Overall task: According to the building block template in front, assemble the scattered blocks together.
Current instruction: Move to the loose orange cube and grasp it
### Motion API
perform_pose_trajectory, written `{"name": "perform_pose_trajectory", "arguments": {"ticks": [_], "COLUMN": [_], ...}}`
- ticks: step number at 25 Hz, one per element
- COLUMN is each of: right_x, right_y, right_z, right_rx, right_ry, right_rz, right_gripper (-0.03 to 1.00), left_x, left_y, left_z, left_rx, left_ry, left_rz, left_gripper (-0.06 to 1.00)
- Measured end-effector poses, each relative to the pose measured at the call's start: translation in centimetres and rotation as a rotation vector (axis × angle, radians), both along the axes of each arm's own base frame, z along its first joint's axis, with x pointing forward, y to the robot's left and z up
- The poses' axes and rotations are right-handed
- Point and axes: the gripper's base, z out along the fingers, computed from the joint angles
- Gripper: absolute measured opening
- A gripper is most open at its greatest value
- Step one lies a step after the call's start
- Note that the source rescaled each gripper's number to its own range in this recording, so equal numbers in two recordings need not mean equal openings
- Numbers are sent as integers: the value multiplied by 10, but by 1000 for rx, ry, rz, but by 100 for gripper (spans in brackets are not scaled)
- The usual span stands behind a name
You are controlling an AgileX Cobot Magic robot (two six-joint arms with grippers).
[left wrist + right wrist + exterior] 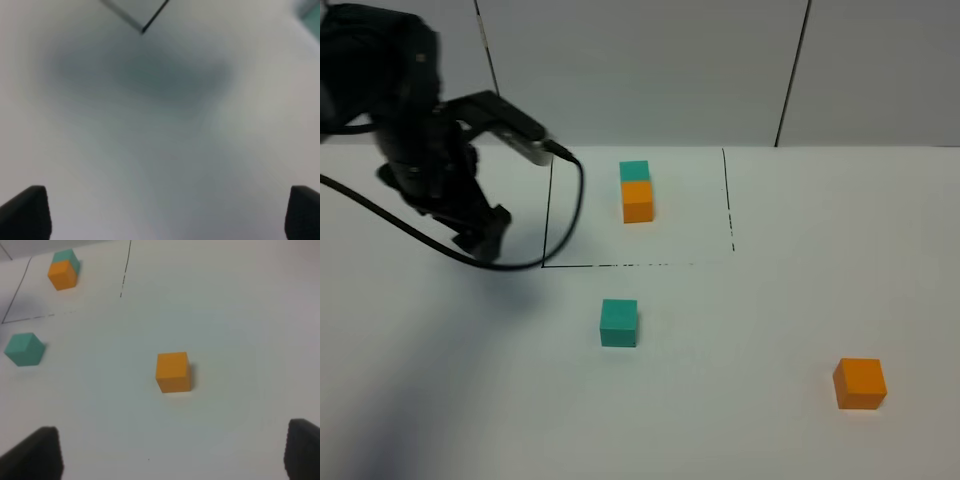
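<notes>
**Desk** (440, 400): White and smooth, with nothing to stop a sliding cube. A sideways nudge would likely send a block skating rather than seat it.

**Left arm** (410, 120): Sits high on the left of the desk, beside the left line of the drawn square. Its cable (575, 200) loops across that line. If the arm swings inward, the loop could drag over the outlined pair and disturb the reference.

**Building block template** (637, 190): A teal cube and an orange cube touch inside the black outline, teal farther back and orange nearer. If either is knocked, the pattern to copy is lost.

**Scattered blocks**: The teal cube (618, 323) lies just outside the near line of the outline. The orange cube (860, 384) lies well apart from it, near the right front. Neither is held. Joining them in the wrong order, or with a gap or a twist between the faces, would fail the match.

**Right claw** (169, 454): Released, with the jaws wide and nothing between them. It is back from the orange cube (173, 371), which sits slightly turned to the jaws. An approach without squaring up may catch a corner and spin the cube.

**Left claw** (162, 212): Released and empty over bare desk. The view is blurred, so its height is uncertain. It is not over the teal cube, and an approach from this side risks pushing that cube toward the outline.
</notes>
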Motion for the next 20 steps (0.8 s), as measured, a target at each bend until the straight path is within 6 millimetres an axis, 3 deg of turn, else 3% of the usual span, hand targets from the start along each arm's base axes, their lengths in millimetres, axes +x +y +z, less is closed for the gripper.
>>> {"name": "perform_pose_trajectory", "arguments": {"ticks": [3, 6, 12, 20], "right_x": [0, 0, 0, 0], "right_y": [0, 0, 0, 0], "right_z": [0, 0, 0, 0], "right_rx": [0, 0, 0, 0], "right_ry": [0, 0, 0, 0], "right_rz": [0, 0, 0, 0], "right_gripper": [77, 77, 77, 77], "left_x": [-15, -40, -115, -235], "left_y": [52, 82, 92, 100], "left_z": [11, 31, 71, 83], "left_rx": [-39, -76, -124, -160], "left_ry": [-45, -111, -236, -437], "left_rz": [158, 267, 405, 633], "left_gripper": [98, 96, 94, 92]}}
